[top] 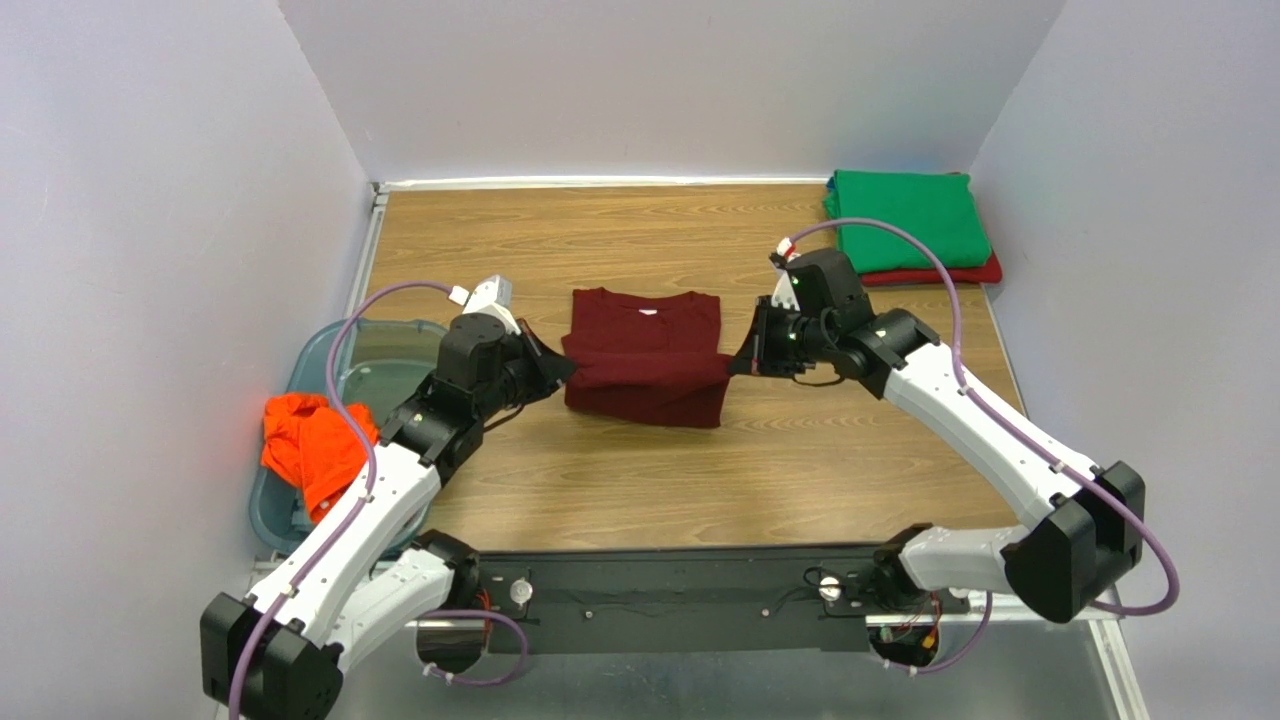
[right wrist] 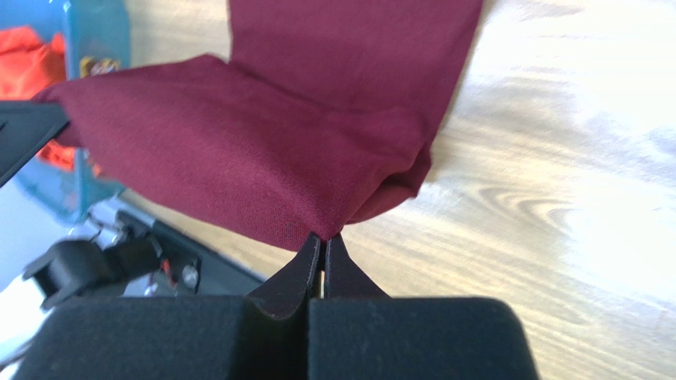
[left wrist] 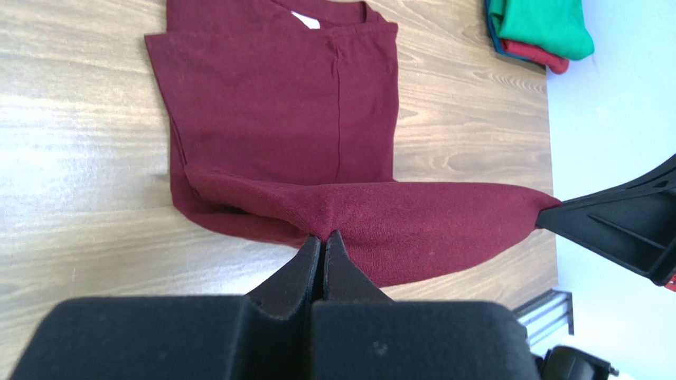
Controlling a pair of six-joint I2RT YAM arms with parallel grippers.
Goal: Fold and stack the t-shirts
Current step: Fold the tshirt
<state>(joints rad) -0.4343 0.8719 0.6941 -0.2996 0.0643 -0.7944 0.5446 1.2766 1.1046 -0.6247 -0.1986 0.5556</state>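
Note:
A dark maroon t-shirt (top: pixel 646 353) lies mid-table, its collar and white neck label at the far side. Its near part is lifted and stretched between both arms. My left gripper (top: pixel 568 368) is shut on the cloth's left corner, seen pinched at the tips in the left wrist view (left wrist: pixel 323 235). My right gripper (top: pixel 736 360) is shut on the right corner, pinched the same way in the right wrist view (right wrist: pixel 324 237). A folded green t-shirt (top: pixel 909 218) rests on a red t-shirt (top: pixel 962 275) at the back right. A bright orange t-shirt (top: pixel 308 447) lies crumpled in the bin.
A teal plastic bin (top: pixel 353 360) stands at the table's left edge beside my left arm. White walls close in the back and both sides. A black rail (top: pixel 676 597) carrying the arm bases runs along the near edge.

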